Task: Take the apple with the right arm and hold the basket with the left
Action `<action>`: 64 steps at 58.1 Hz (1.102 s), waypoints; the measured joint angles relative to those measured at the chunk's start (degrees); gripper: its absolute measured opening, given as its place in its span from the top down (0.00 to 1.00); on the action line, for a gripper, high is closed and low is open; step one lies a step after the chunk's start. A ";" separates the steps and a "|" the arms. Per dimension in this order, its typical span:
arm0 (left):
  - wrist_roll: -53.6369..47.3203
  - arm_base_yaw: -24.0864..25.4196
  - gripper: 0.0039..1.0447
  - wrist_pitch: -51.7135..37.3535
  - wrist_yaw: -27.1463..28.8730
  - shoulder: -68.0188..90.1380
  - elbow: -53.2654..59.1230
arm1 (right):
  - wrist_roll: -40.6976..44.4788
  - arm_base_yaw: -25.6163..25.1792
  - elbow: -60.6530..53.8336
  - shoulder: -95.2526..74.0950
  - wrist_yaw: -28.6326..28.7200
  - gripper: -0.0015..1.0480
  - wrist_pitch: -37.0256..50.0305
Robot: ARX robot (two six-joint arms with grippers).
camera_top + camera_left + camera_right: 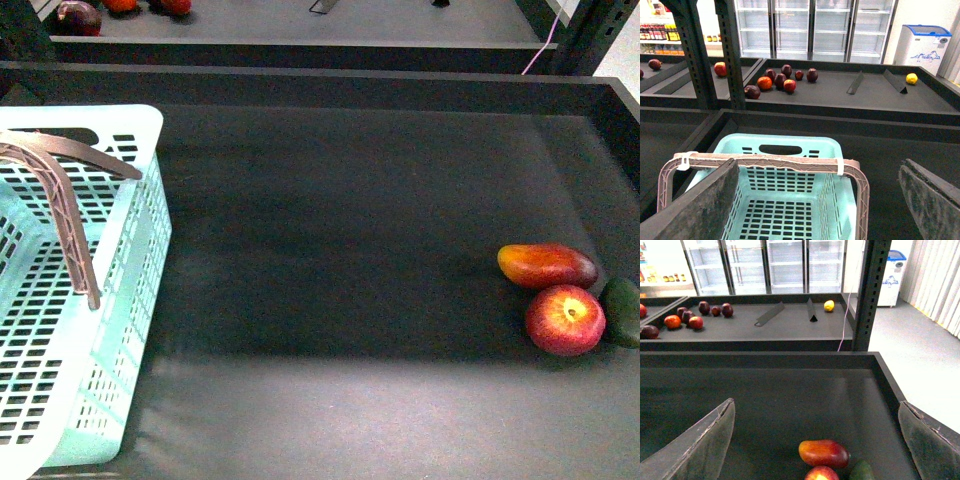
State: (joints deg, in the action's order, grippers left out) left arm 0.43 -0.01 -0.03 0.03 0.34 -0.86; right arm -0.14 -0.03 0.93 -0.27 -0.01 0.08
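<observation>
The apple (565,319), round and red with a yellow patch, lies at the right of the black shelf mat, touching the mango (547,266) and the dark green fruit (623,311). In the right wrist view only its top edge (821,473) shows, between my right gripper's (815,440) wide-open fingers and apart from them. The turquoise basket (120,300) stands at the left with its brown handle (75,220) raised. My left gripper (815,200) is open in front of the basket (790,210), well away from the handle (765,163), not touching it. Neither arm shows in the front view.
A raised black rim (320,85) bounds the shelf at the back and right. The shelf behind holds several dark and red fruits (780,80), a yellow one (911,78) and two dividers. A metal upright (871,295) stands at the back right corner.
</observation>
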 joint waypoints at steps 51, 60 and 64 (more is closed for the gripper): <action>10.60 -1.44 0.07 16.90 4.44 9.49 -7.02 | -0.02 0.00 0.00 0.00 -0.07 0.08 -0.02; 25.24 -1.14 0.07 27.78 2.58 21.27 -12.70 | 0.00 0.00 0.00 0.00 0.00 0.08 0.00; 28.96 0.09 0.07 25.46 0.24 24.15 -14.23 | 0.00 0.00 0.00 0.00 0.00 0.08 -0.02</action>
State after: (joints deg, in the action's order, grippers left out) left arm 29.39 0.08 25.43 0.27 24.49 -15.09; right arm -0.14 -0.03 0.93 -0.27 -0.01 0.05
